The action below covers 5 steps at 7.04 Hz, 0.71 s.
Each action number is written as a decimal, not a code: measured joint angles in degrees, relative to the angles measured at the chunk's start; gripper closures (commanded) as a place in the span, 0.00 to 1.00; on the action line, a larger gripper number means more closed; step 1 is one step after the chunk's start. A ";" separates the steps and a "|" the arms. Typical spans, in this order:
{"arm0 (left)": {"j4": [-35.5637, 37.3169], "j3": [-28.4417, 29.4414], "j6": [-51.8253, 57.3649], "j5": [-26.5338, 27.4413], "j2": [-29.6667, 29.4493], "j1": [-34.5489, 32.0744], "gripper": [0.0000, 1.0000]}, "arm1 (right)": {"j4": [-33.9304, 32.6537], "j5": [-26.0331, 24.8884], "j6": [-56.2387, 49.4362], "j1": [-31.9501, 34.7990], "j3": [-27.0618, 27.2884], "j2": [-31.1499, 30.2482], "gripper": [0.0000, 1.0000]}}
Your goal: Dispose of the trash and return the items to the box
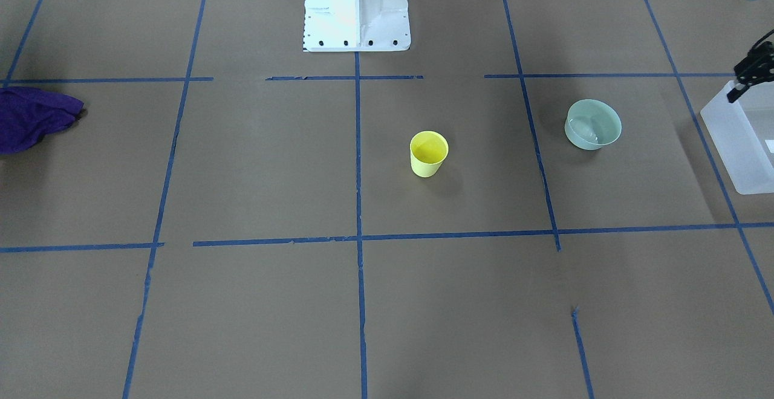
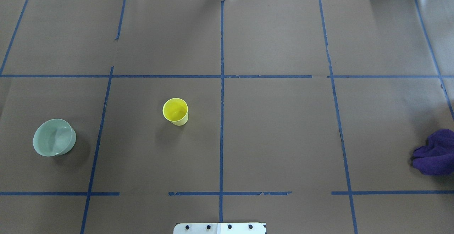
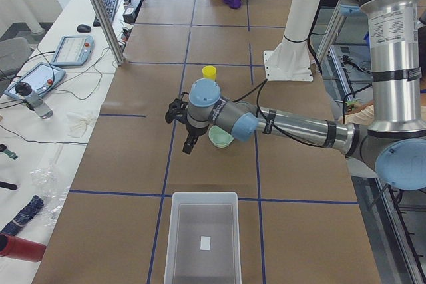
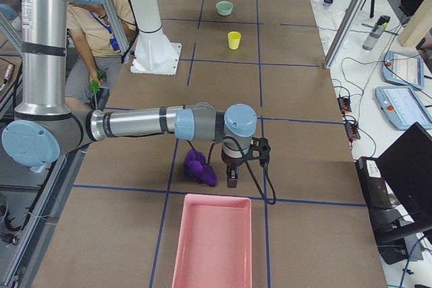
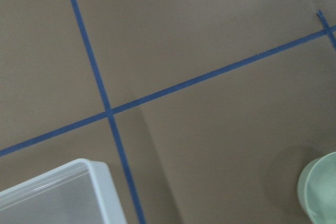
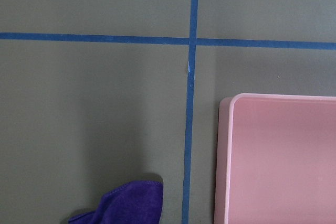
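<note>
Starting the sorting step appears to be the work in hand: nothing is in the box (image 3: pixel 203 237) and the cup (image 2: pixel 175 111) is not yet collected. The cup stands upright on the surface (image 2: pixel 283 138), just on the robot's left of the centre tape line and well apart from the box. A bowl (image 2: pixel 54 137) sits between the two.

The left fingers (image 3: pixel 190 143) hang above the surface between the bowl and the box. The right fingers (image 4: pixel 231 179) hang just beside a purple cloth (image 4: pixel 200 166), near a pink tray (image 4: pixel 212 241). Whether either pair is open or closed cannot be told from these views; no object is seen between them.

The next move likely calls for the left arm to travel to the bowl, descend over its rim and close on the wall.

- Cup: bright yellow, tapered, thin smooth plastic, no handle; probably light and easily tipped.
- Bowl: pale green, round, smooth.
- Box: frosted translucent plastic, rectangular, rounded rim, small white label.
- Cloth: soft, crumpled.
- Surface: matt brown paper gridded with blue tape.
</note>
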 measured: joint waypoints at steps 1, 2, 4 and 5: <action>-1.55 -1.61 -10.25 0.01 -2.19 5.52 0.00 | -0.02 0.00 0.03 0.00 -0.02 -0.03 0.00; -2.12 -2.45 -20.86 0.24 -5.85 11.40 0.00 | -0.04 -0.01 0.03 0.00 -0.06 -0.09 0.00; -2.05 -2.87 -40.36 2.05 -14.31 22.89 0.00 | -0.04 0.02 0.02 0.00 -0.05 -0.16 0.00; -1.85 -2.80 -47.17 5.83 -17.25 27.68 0.00 | -0.04 0.03 -0.04 0.00 -0.11 -0.17 0.00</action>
